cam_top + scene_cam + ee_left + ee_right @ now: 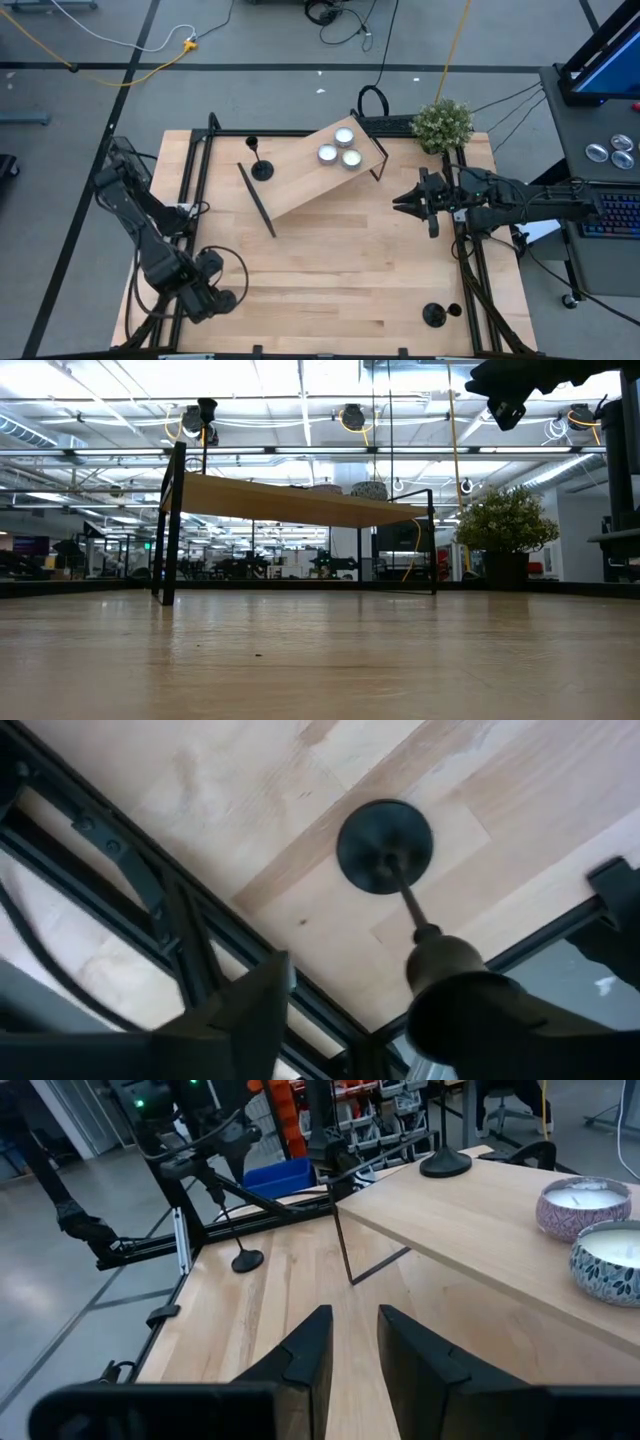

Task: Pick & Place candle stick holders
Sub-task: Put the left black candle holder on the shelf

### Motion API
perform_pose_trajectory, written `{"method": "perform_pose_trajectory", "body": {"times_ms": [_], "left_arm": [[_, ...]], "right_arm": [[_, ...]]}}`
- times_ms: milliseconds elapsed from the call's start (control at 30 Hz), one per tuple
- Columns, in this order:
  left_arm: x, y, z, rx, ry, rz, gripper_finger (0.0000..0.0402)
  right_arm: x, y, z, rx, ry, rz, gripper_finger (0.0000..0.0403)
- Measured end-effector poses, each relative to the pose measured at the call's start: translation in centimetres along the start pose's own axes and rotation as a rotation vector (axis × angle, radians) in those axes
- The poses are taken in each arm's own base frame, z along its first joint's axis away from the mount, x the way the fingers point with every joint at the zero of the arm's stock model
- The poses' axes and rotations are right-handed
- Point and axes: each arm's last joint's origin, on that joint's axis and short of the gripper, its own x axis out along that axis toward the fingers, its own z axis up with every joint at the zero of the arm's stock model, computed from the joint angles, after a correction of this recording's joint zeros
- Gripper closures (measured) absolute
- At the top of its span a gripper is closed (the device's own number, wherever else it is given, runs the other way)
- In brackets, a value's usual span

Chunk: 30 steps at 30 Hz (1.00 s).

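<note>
A matte black candle stick holder [385, 832] stands on its disc base at the table's near left corner, also seen in the right wrist view [245, 1260]. My left gripper [355, 985] points down over it, open. The holder's cup top [445, 952] is between the fingers, close to one of them. A second holder [262, 170] stands on the far left corner of the raised wooden shelf [300, 185]. A third [433, 315] stands near the table's near right edge. My right gripper [352, 1330] hovers level right of the shelf, open a narrow gap with nothing in it. My left gripper comes from above, pointing down along the holder's stem. The cup top [440, 945] sits right beside one finger [480, 1020], but I cannot tell whether they touch. The other finger [245, 1010] stands well clear. The holder is upright with its base on the table.
Three tealight candles [340, 148] sit on the shelf's far right part. A potted plant [443, 125] stands at the table's far right. Black frame rails [150, 910] run along the table's left and right edges. Bare wood lies between the shelf and the near edge.
</note>
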Motion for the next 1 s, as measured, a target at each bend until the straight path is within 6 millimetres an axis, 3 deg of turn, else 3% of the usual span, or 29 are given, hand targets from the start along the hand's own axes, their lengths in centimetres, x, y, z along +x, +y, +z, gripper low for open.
{"method": "perform_pose_trajectory", "body": {"times_ms": [333,667,1000], "left_arm": [[0.1,-0.5,0.1,-0.007,-0.048,-0.045,0.0382],[-1.3,-1.2,2.4,-0.033,-0.126,-0.206,0.0387],[-8.2,-1.8,7.4,0.107,-0.345,-0.391,0.0388]], "right_arm": [[0.0,0.0,0.0,0.000,0.000,0.000,0.0330],[0.0,0.0,0.0,-0.010,0.001,0.000,0.0330],[0.0,0.0,0.0,-0.024,0.001,0.001,0.0330]]}}
